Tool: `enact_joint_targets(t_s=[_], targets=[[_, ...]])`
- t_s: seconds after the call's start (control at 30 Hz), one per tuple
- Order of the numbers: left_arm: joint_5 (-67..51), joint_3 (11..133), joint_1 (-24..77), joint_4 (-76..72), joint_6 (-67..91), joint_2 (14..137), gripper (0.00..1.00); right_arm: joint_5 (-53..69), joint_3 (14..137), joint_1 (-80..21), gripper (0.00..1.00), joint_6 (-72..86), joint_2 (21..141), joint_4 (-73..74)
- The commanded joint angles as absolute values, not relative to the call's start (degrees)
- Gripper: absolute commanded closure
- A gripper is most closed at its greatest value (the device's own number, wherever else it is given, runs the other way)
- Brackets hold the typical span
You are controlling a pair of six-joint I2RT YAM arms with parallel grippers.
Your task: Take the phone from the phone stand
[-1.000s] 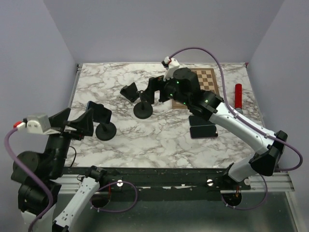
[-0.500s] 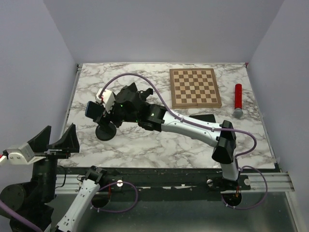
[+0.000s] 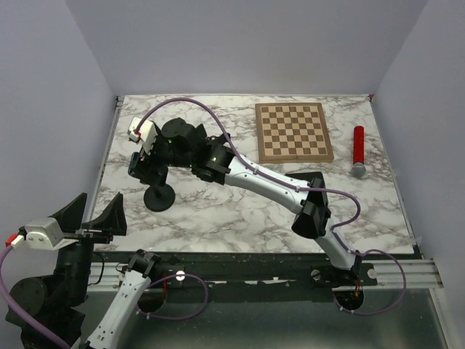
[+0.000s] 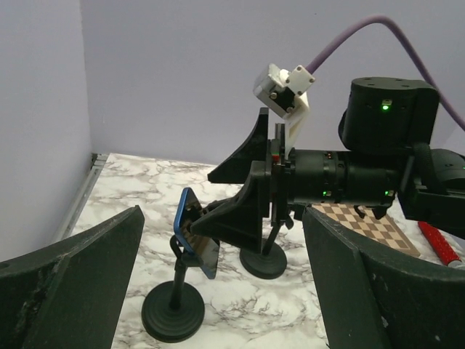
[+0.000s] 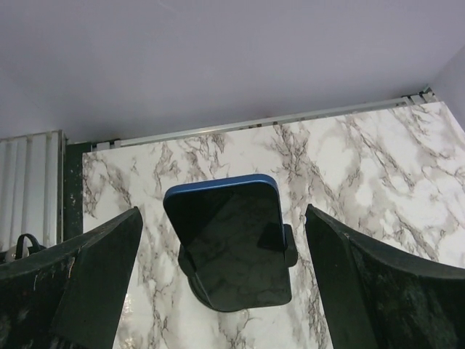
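Note:
A blue-edged phone (image 5: 232,247) with a dark screen sits tilted in the clamp of a black phone stand (image 4: 173,313) at the table's left. It also shows in the left wrist view (image 4: 195,233) and the top view (image 3: 135,165). My right gripper (image 5: 222,209) is open, one finger on each side of the phone and apart from it. In the top view the right gripper (image 3: 145,163) is right at the phone, above the stand's round base (image 3: 158,196). My left gripper (image 3: 94,212) is open and empty, held back by the table's near left edge, facing the stand.
A second, empty black stand (image 4: 263,260) stands just behind the first. A chessboard (image 3: 293,131) and a red cylinder (image 3: 357,149) lie at the back right. A dark flat object (image 3: 305,177) lies partly under the right arm. The left wall is close to the stand.
My right arm has swung left from the middle stand to the phone on the left stand. My left gripper has drawn back from that stand to the near edge.

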State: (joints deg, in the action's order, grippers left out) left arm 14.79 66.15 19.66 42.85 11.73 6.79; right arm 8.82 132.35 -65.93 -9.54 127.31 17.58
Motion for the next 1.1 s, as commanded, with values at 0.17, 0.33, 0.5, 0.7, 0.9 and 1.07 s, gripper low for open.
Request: enact_joint_targets(t_s=[0.17,0.33,0.5,0.7,0.9,1.07], targets=[[12.9,66.2,20.0,42.4,10.5,6.1,0.02,13.0,139.1,-63.9,0.0,-9.3,134.4,19.3],[12.7,65.7,20.0,42.6,10.6,6.6,0.01,16.0,138.9,-63.9,0.0,-9.2,135.6,18.6],[12.2,66.1,19.9,42.5,10.6,7.3,0.01,16.8,138.4,-64.0,0.0,-7.9,135.5,18.5],[12.2,65.7,20.0,42.1,11.0,7.3,0.01,12.9,136.8,-66.1,0.0,-7.6,134.4,18.0],[11.8,65.7,20.0,42.6,12.9,7.1,0.02,4.4,137.4,-66.9,0.0,-5.9,135.4,17.3],[12.0,66.3,20.0,43.3,12.9,7.1,0.01,0.5,138.7,-67.4,0.0,-6.2,136.9,16.9]])
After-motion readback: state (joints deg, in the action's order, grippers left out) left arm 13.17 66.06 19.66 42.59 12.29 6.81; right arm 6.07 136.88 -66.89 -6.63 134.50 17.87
